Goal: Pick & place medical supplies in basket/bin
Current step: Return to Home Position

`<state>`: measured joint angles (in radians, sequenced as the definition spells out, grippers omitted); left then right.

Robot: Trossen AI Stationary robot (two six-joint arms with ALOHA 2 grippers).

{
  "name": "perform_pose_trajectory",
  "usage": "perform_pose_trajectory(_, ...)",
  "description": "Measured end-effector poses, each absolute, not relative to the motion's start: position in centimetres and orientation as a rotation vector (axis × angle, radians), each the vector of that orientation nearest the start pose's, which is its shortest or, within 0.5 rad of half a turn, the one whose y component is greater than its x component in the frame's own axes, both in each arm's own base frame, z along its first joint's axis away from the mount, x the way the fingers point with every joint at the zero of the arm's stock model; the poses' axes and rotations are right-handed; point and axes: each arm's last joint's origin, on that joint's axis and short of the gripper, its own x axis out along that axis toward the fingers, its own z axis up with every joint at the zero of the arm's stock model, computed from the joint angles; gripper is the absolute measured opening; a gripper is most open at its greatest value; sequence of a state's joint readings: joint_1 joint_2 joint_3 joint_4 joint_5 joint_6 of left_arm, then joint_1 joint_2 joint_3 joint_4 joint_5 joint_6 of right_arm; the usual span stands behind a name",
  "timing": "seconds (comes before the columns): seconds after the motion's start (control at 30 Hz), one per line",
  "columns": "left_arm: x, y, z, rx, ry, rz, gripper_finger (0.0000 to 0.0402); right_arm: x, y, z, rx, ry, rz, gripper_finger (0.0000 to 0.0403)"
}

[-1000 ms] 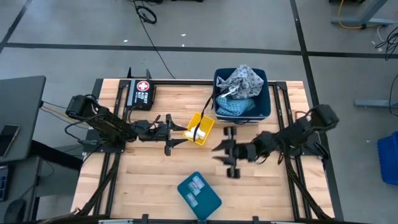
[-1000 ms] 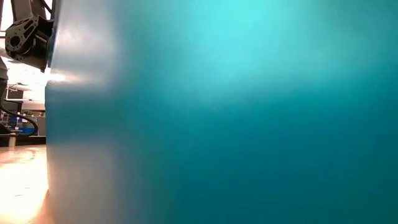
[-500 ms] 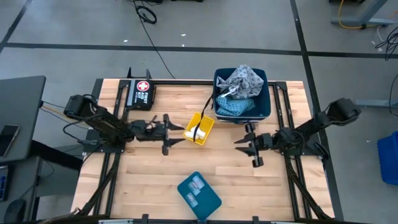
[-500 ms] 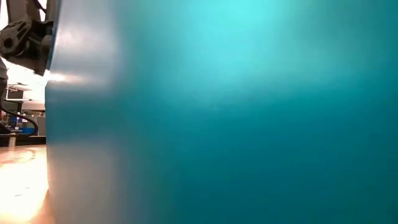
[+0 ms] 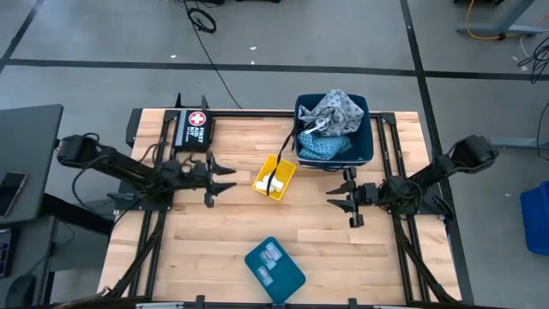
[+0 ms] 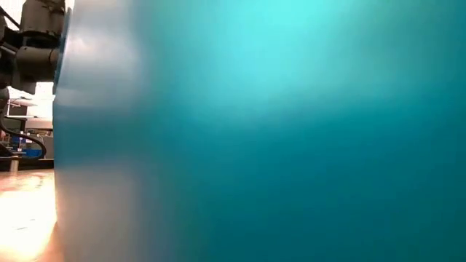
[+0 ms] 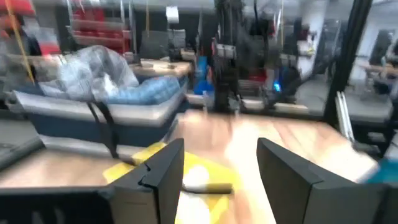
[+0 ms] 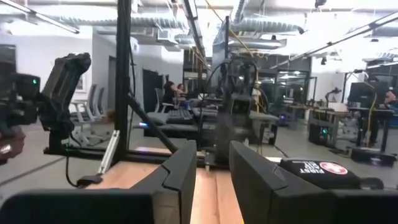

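The left claw [image 5: 225, 176], at centre-left on the desk [image 5: 214, 249], is spread. One yellow bin [image 5: 274, 178] lies just to its right. Two pads, one grey pad [image 5: 336, 107] and one blue pad [image 5: 324, 148], lie in one dark blue bin [image 5: 371, 142], above the right claw [image 5: 333, 198], which is also spread.

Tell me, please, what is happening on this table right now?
Nothing is being handled at this moment. The left pincer and the right pincer are both open and empty, each over its own side of the table. The grey-blue pad and the blue pad lie in the blue and white bin. Small packets lie in the teal bin.
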<state>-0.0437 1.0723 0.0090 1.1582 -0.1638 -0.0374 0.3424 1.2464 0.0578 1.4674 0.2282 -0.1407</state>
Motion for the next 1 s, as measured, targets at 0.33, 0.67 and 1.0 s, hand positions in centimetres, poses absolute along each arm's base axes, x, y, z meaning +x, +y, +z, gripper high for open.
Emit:
perform_pose_trajectory(0.33, 13.6, 0.6, 17.1, 0.002, -0.056, 0.167, 0.0174, 16.9, 5.3, 16.6, -0.065, -0.178, 0.099, 0.0103)
perform_pose_trajectory(0.67, 11.3, 0.9, 17.7, 0.01, -0.01, 0.231, 0.0174, 17.0, 5.0, 16.3, -0.026, -0.141, -0.021, 0.0103)
perform_pose_trajectory(1.0, 10.2, 1.0, 18.2, 0.021, -0.063, 0.284, 0.0174, 16.9, 5.6, 15.6, -0.008, -0.077, 0.051, 0.0103)
